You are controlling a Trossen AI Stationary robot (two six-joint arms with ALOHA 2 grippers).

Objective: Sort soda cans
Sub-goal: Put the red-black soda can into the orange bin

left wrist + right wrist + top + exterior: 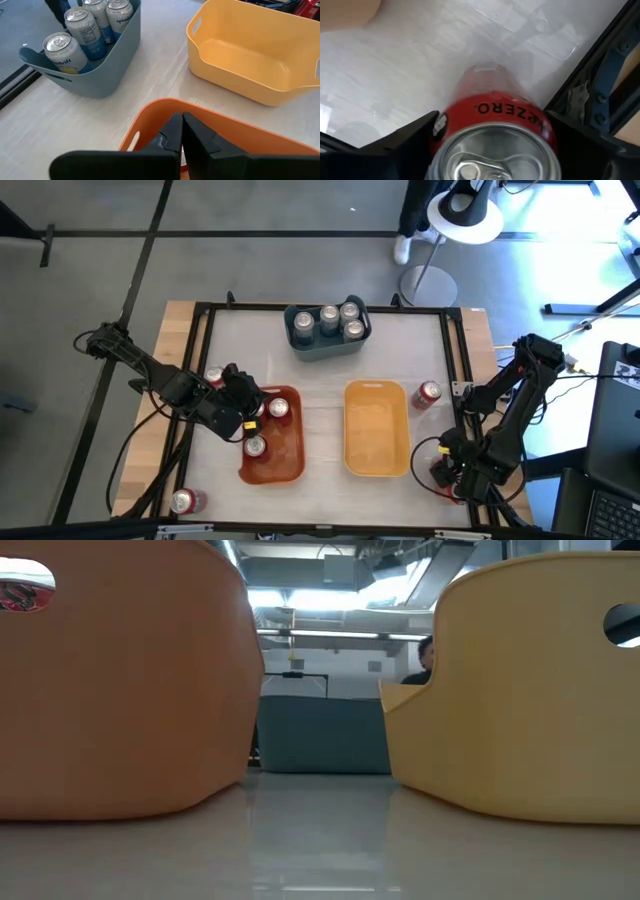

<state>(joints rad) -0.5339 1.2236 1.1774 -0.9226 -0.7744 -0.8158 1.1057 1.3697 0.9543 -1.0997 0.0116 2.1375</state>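
So the right gripper (pixel 490 150) was down by the table's (pixel 320 370) near right corner, its 2 fingers (pixel 395 140) sitting on either side of a red can (pixel 492 135) standing upright there, right next to the black frame rail (pixel 590 85); they were still wide open and just starting to close, not yet pinching it. The left gripper (pixel 181 137) was over the orange bin's (pixel 290 465) far left corner with its fingers pressed together and nothing between them. The orange bin had 2 red cans in plain sight, one (pixel 279 409) near its far end and one (pixel 255 446) along its left side, with a third partly hidden under the gripper. The yellow bin (pixel 377 430) sat just beside the orange one toward the right and held nothing. The blue-grey bin (pixel 326 340) at the middle of the far edge carried 4 silver cans (pixel 328 318) standing upright. Another red can (pixel 429 393) stood between the yellow bin and the right rail, one more (pixel 186 500) sat at the near left corner, and one (pixel 214 377) was just off the left arm near the left rail.
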